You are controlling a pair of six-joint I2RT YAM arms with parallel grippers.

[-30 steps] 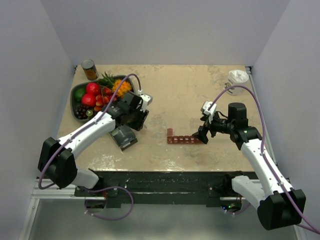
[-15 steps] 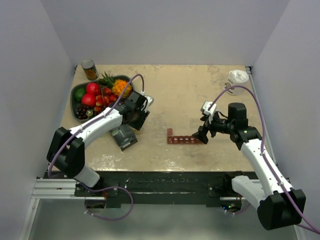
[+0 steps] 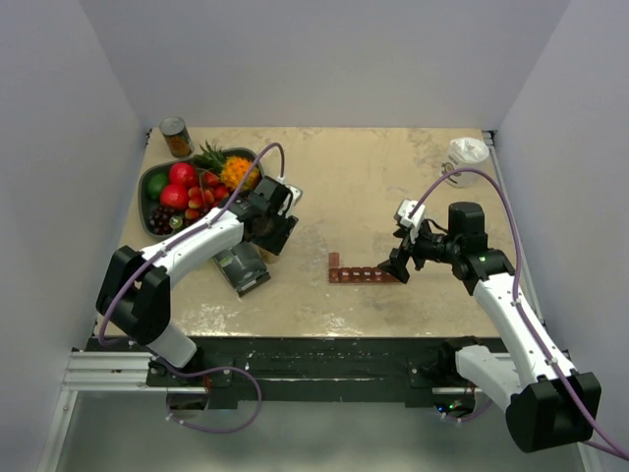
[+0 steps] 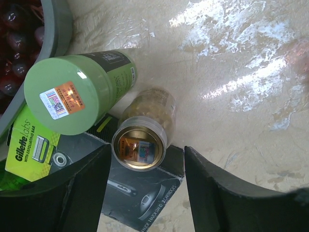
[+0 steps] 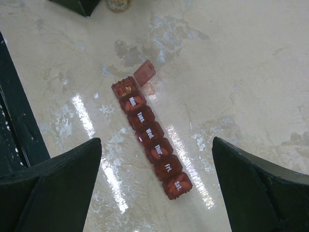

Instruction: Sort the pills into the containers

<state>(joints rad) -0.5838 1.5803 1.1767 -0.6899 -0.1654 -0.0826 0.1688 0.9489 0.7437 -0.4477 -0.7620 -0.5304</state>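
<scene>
The containers are a dark red pill organizer strip (image 3: 364, 274) lying mid-table. In the right wrist view the strip (image 5: 153, 145) has its far end lid (image 5: 144, 73) open, with one golden pill (image 5: 127, 88) inside. The other lids are shut, and pills show dimly through some of them. My right gripper (image 3: 398, 265) hovers open above the strip's right end (image 5: 157, 140). My left gripper (image 3: 267, 234) is open (image 4: 146, 166) just above a small amber bottle (image 4: 141, 140) full of golden pills. The bottle stands upright and is not gripped.
A green cylinder bottle (image 4: 67, 94) stands beside the amber bottle. Both stand beside a dark Gillette razor box (image 4: 140, 193) (image 3: 243, 268). A grey fruit bowl (image 3: 147, 181) sits at the left, with a can (image 3: 176, 137) behind it. A white object (image 3: 468, 151) is at the back right.
My left arm has swung its elbow inward and the left gripper has shifted slightly toward the back right. The right arm and the organizer have not moved.
</scene>
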